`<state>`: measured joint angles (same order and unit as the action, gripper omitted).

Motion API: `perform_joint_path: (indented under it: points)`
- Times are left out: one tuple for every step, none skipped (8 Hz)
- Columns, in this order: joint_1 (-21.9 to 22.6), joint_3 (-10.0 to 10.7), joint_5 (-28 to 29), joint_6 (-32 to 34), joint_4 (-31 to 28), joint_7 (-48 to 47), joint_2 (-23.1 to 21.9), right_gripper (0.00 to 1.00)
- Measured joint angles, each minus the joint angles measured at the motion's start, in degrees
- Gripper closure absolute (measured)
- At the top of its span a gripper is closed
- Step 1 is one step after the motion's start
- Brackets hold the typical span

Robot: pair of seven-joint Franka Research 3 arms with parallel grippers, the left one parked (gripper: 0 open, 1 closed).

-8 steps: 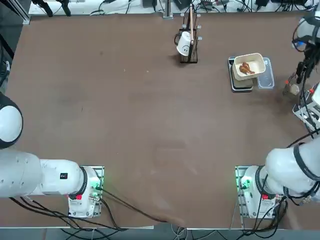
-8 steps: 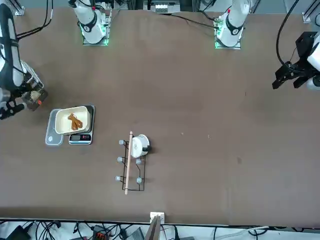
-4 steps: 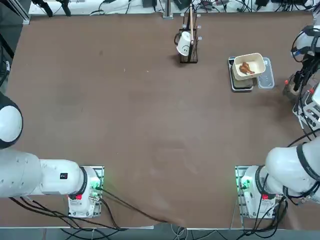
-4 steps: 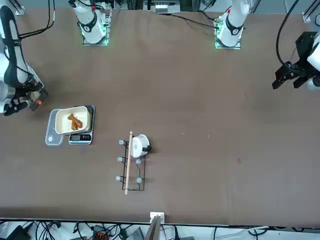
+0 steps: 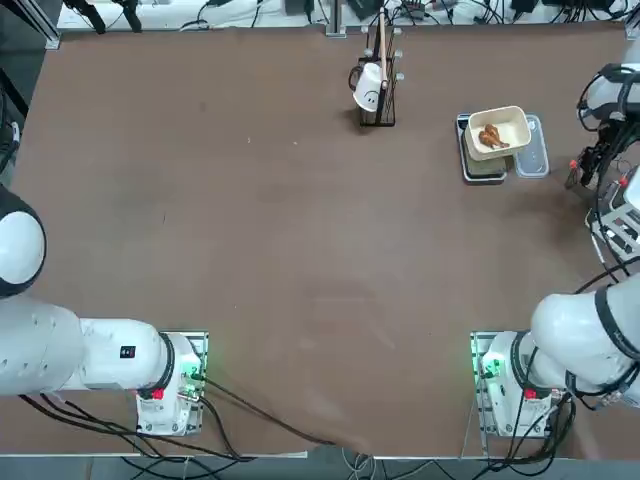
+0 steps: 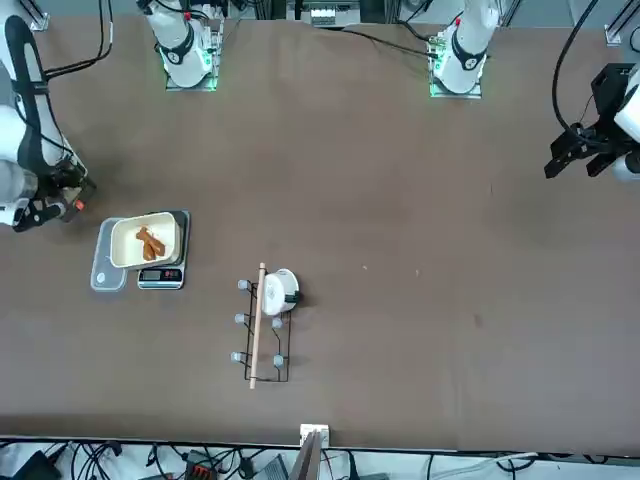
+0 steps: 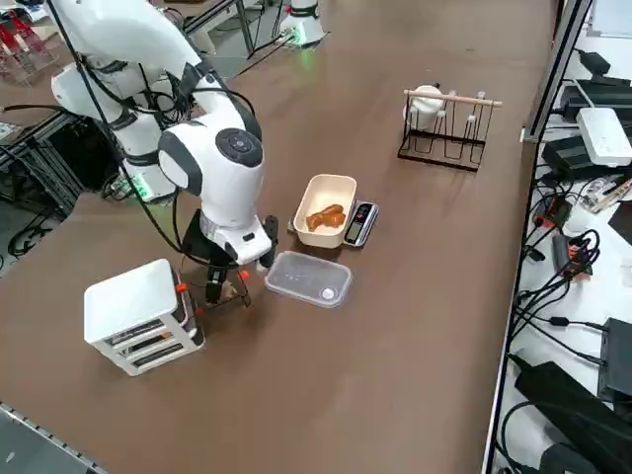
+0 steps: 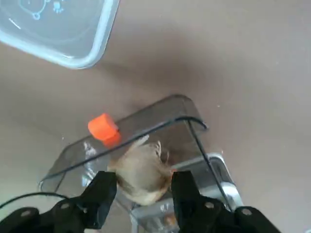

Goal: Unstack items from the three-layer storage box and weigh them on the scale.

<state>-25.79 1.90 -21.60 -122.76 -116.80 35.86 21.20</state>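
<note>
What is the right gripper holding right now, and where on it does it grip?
The right gripper holds a rounded whitish item, its two fingers pressed against the item's opposite sides, over a smoky clear drawer with an orange knob.

A robotics lab: two white arms bolted by their bases [image 5: 515, 385] to a large brown table [image 5: 300, 230], green status lights glowing at the mounts. Bundled black cables [image 5: 250, 12] and electronics crowd the far edge, and more cables and power supplies [image 7: 583, 148] lie beside the table's right-hand side. Test props sit staged on the tabletop.
</note>
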Motion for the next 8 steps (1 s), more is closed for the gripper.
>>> perform_joint_path:
  points:
    - [0.0,0.0,0.0,-0.3,-0.4,-0.3,0.4,0.30]
    - [-0.1,0.0,0.0,-0.3,-0.8,-0.6,0.4,0.33]
    - [-0.1,0.0,0.0,-0.3,-0.9,-0.7,0.3,0.38]
    - [-0.1,0.0,0.0,0.0,-0.7,-0.9,-0.1,0.55]
    - [0.0,-0.2,0.3,1.2,0.0,-1.0,-0.7,0.57]
    - [0.1,-0.5,1.7,4.4,1.9,-1.0,-1.7,0.59]
    - [0.5,-1.0,4.1,9.3,4.8,-1.0,-2.9,0.59]
    - [1.2,-1.6,6.6,14.9,8.7,-1.0,-3.7,0.60]
